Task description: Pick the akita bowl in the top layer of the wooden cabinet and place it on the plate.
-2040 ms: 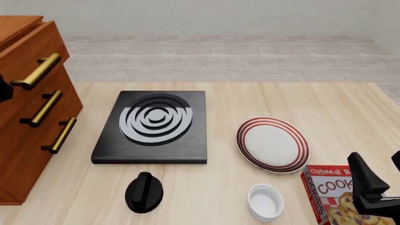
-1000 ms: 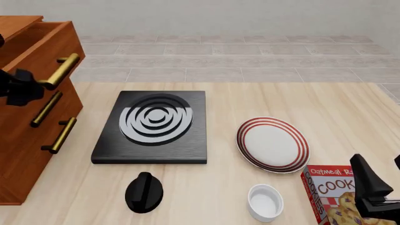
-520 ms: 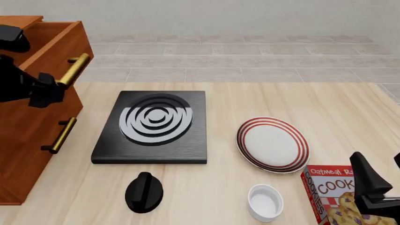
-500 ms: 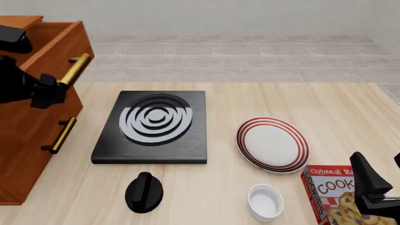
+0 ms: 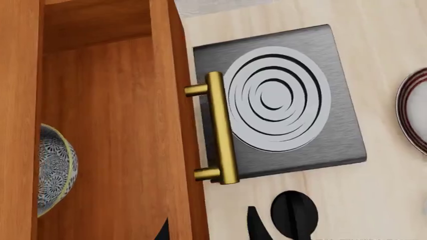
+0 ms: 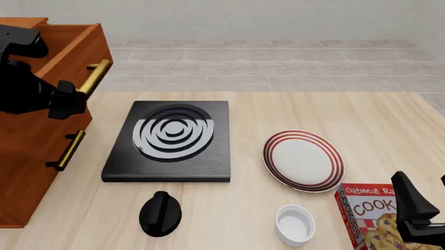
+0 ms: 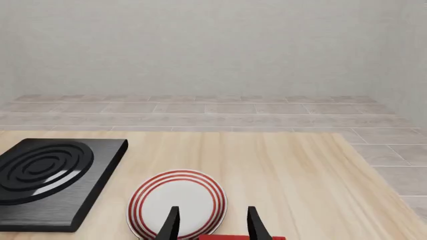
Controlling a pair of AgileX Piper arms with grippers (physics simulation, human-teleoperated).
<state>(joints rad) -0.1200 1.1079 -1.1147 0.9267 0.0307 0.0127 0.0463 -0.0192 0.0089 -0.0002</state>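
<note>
L fingers (image 6: 70,101) at top layer (image 6: 66,49) handle, grip unclear | akita bowl (image 5: 53,175) deep inside: wall snag risk | R fingers (image 7: 212,222) open, idle nr plate (image 6: 303,160)

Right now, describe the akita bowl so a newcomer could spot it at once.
Find the wooden cabinet at the table's left edge; its top layer is pulled open. The akita bowl sits inside, speckled black-and-white, unlike the plain white ramekin.

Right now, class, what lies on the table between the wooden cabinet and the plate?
The black stove lies between the wooden cabinet and the plate, shown in the front view.
</note>
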